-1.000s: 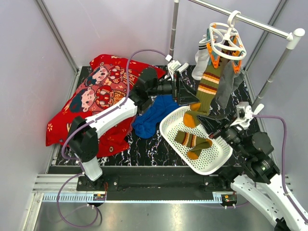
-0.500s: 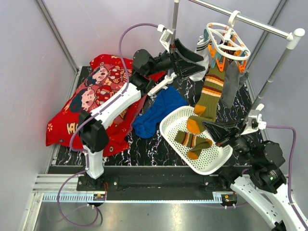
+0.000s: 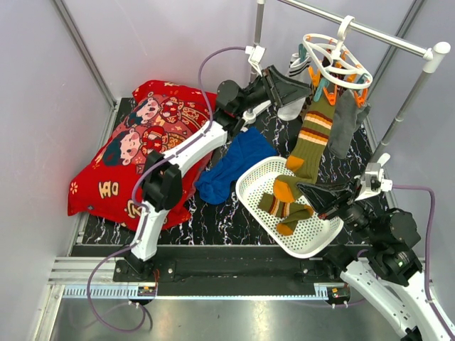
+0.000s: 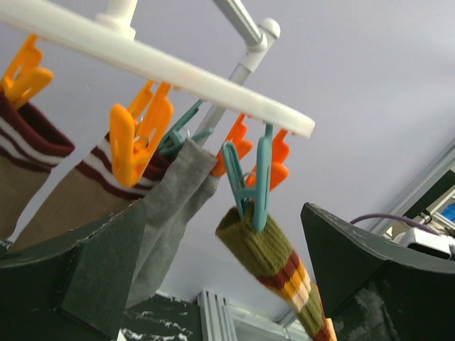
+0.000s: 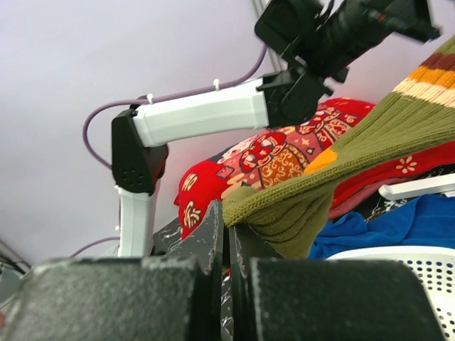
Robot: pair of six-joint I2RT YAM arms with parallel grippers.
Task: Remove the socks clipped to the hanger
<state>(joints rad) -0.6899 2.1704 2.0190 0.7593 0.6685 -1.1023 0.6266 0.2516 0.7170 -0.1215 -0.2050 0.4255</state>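
Left wrist view: the left fingers (image 4: 224, 213) are spread wide and hold nothing. They bracket the cuff of the olive-green striped sock (image 4: 266, 252) just below the teal peg (image 4: 254, 177) that pinches it. A grey sock (image 4: 174, 206) hangs beside it on the neighbouring clip. Both pegs dangle from the white ring of the hanger (image 4: 178, 74), which hooks over the rail (image 3: 384, 35) at the far right of the bench.

The right fingers (image 5: 227, 227) are clenched on the lower, toe end of the same striped sock, so it slants from its peg down toward the white basket (image 3: 249, 188). A matching sock (image 3: 284, 208) already lies in the basket.

The step in hand looks like freeing this sock, with one arm holding its foot and the other addressing the clip. Next, the left fingers probably need to close on the cuff right under the peg, or squeeze the peg's handles. A downward pull should then slip the sock out without swinging the hanger.
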